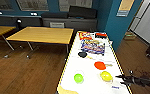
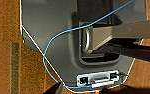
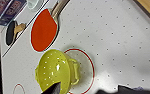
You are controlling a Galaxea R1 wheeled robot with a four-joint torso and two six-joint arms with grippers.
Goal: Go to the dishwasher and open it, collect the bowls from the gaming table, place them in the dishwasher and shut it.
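Bowls wait on the gaming table [image 1: 91, 75].
I bring my right claw [image 1: 121, 79], spread wide, beside the yellow bowl [image 1: 106, 75] to grab it; red [image 1: 100, 65] and green [image 1: 78, 78] sit near.

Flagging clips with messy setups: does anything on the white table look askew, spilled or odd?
Nothing is spilled. One oddity: the yellow perforated bowl with a side handle sits off-centre on its red-outlined circle, covering one edge. The orange-red paddle-shaped piece with a wooden handle lies flat beside it on the white speckled table. The right gripper hovers near the bowl.
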